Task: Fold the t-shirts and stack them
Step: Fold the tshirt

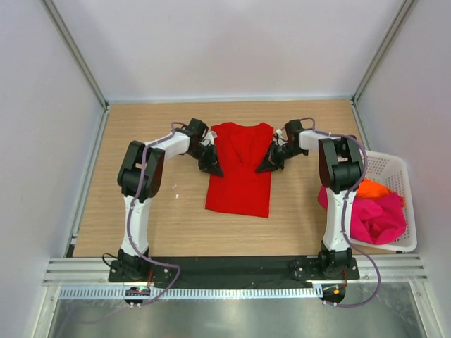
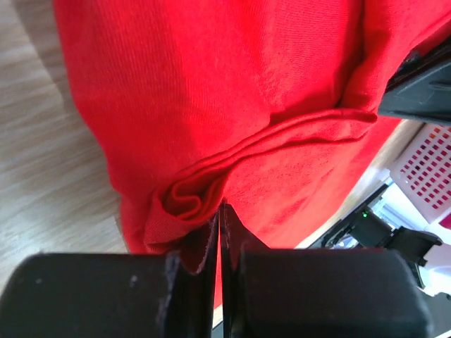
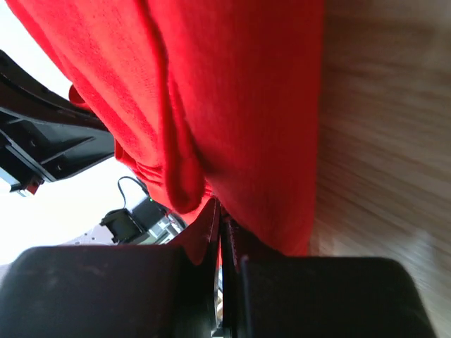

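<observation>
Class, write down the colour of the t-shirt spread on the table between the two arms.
The t-shirt is bright red, clearest in the top view.

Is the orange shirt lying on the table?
No, the orange shirt sits in the basket, next to the pink shirt.

Text on red t-shirt (image 1: 238, 179): none could be read in any view.
Text on white lattice basket (image 1: 396, 167), far right: none could be read.
Labels, brands, numbers, signs elsewhere: none were legible.
</observation>
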`<state>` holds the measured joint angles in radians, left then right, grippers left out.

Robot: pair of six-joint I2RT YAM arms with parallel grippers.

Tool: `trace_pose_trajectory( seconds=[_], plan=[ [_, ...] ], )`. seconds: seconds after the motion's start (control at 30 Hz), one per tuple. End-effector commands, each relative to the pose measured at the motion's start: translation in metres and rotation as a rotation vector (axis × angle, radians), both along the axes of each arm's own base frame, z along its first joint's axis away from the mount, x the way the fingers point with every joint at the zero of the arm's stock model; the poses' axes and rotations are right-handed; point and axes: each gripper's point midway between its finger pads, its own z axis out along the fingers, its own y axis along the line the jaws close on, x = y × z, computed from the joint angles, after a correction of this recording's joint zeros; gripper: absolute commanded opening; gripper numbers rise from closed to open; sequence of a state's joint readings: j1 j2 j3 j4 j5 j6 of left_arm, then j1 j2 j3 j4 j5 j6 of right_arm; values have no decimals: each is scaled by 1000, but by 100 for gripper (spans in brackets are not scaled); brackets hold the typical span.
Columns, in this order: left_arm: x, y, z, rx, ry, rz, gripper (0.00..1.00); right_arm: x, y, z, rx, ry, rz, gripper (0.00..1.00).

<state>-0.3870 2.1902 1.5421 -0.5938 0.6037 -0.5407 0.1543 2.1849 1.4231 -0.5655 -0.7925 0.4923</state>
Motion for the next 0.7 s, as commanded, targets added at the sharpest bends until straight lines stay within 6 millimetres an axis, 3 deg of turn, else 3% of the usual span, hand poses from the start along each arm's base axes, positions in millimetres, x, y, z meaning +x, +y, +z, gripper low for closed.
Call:
trace_pose_trajectory(
  seconds=[0.0,0.1,0.2,0.27,0.3,0.33,0.4,0.47,0.57,0.6,0.63,0.67],
  plan=[
    [12,6,-13,7,-37,-5,3,11,-11,-8,-74,-37,17,3],
    [4,11,3,5,-69,-10,5,20,-24,9,-171,-109,31,4],
    [-8,17,29,2,-105,-9,17,14,-42,44,-278,-151,55,16],
    [-16,22,40,12,-122,-1,24,10,-57,55,-374,-173,60,26],
    [-19,26,58,18,-157,2,26,3,-61,62,-392,-173,67,30],
    [-22,31,64,36,-170,-3,29,-11,-68,69,-420,-162,71,39],
    [-34,43,78,80,-193,1,32,-28,-68,74,-422,-149,71,46],
    [-45,50,82,99,-183,-1,36,-59,-65,75,-400,-132,68,53],
    [-78,55,74,80,-110,3,39,-99,-52,68,-351,-110,51,60],
    [-85,57,70,79,-96,5,40,-102,-45,67,-322,-136,37,62],
    [-99,63,60,94,-68,12,42,-126,-41,53,-309,-79,38,63],
    [-105,65,55,103,-50,28,42,-134,-32,57,-265,-73,6,64]
  ],
)
